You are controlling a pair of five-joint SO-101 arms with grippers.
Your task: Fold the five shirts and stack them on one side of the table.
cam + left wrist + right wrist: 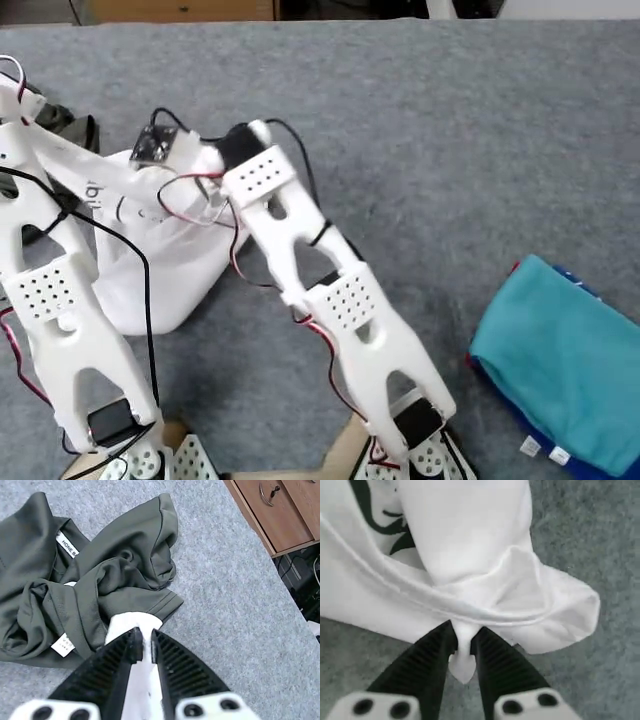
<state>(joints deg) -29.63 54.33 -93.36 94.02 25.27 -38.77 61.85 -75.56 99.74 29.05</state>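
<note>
White shirt (pixel 470 555) | left hand (pixel 144 642) pinching it | right hand (pixel 464 642) pinching it

At left, loose shirt (pixel 170 270); far right, folded stack (pixel 565 360).

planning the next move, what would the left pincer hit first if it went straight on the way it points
Most likely the crumpled green shirt, lying just ahead of the left pincer, which is shut on a white shirt. Depth is unclear.
</note>
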